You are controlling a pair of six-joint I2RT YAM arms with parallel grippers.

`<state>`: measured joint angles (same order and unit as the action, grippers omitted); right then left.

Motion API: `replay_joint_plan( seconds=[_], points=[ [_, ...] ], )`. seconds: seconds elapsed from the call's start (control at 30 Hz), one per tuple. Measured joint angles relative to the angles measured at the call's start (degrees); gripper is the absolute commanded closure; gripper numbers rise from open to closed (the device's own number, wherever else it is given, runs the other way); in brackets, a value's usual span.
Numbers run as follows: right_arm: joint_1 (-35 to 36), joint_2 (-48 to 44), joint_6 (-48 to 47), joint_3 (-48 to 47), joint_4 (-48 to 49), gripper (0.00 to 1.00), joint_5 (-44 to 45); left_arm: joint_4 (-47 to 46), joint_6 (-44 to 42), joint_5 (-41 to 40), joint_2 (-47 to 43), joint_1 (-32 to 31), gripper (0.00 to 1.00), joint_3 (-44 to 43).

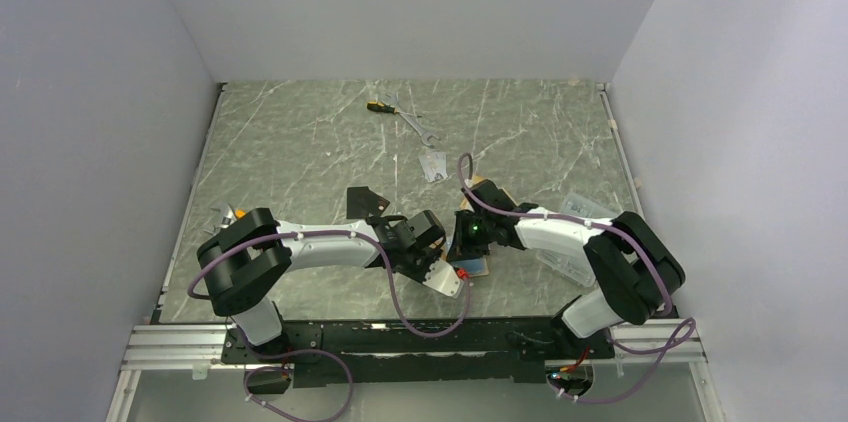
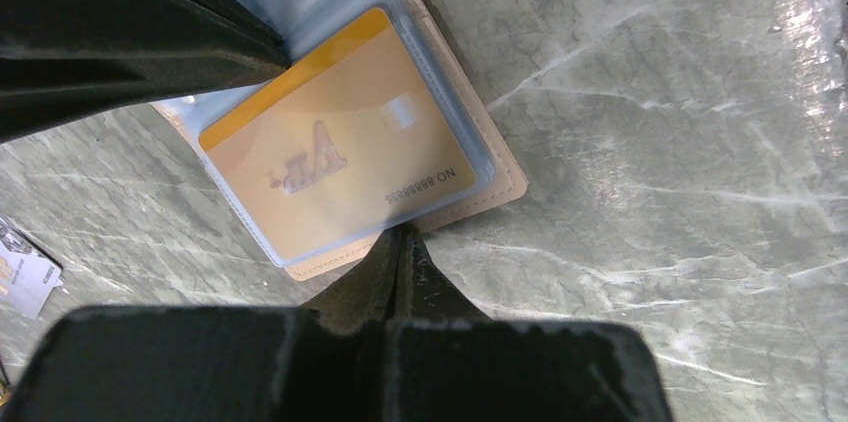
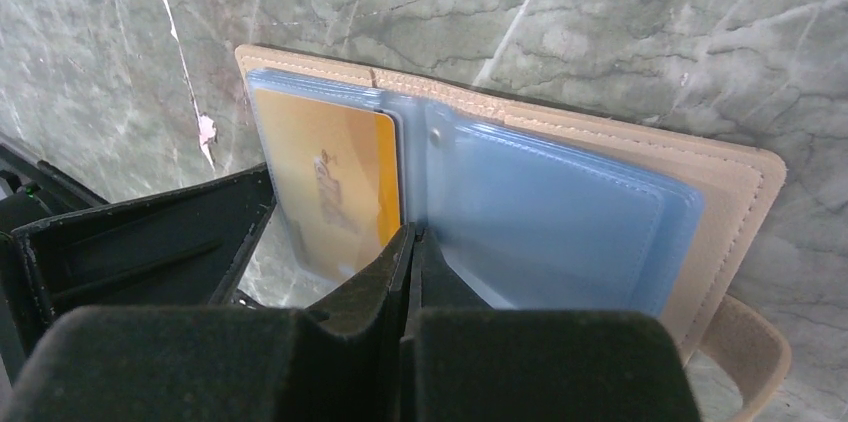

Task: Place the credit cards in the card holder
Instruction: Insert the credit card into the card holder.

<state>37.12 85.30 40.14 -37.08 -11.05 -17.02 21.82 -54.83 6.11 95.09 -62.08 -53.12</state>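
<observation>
left gripper (image 2: 400, 242) clenched empty, touching card holder (image 2: 505, 182) edge; right gripper (image 3: 412, 237) pinched closed, resting on fold. risk: tips dragging card holder across table (image 2: 650, 92), orange card (image 2: 340, 142) sliding out.

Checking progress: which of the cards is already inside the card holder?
The orange card, tucked under clear plastic in the open card holder. The black card and the silver-grey card lie bare on the table, outside it.
</observation>
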Motion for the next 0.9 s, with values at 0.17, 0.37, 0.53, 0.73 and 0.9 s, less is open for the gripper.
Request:
replay_joint_plan(
  seconds=[0.17,0.37,0.53,0.73,0.9],
  points=[
    [0.5,0.2,-0.1,-0.6,-0.8,1.0,0.1,0.2,0.0,0.0,0.0,0.0,1.0,0.0],
    [-2.4,-2.4,-0.7,-0.2,-2.2,0.71,-1.6,0.3,0.1,0.0,0.0,0.1,1.0,0.0],
    [-10.3,-10.1,-3.4,-0.5,-4.9,0.56,-3.1,1.6,1.7,0.7,-0.1,1.6,0.93,-0.6],
    [-14.8,-12.9,-7.3,-6.2,-9.9,0.44,-4.5,9.3,5.5,3.5,-1.2,8.0,0.75,-5.8],
    [-21.3,-11.6,-10.6,-11.4,-11.8,0.4,-4.5,16.9,8.7,7.8,-2.8,17.1,0.67,-16.2]
  ],
)
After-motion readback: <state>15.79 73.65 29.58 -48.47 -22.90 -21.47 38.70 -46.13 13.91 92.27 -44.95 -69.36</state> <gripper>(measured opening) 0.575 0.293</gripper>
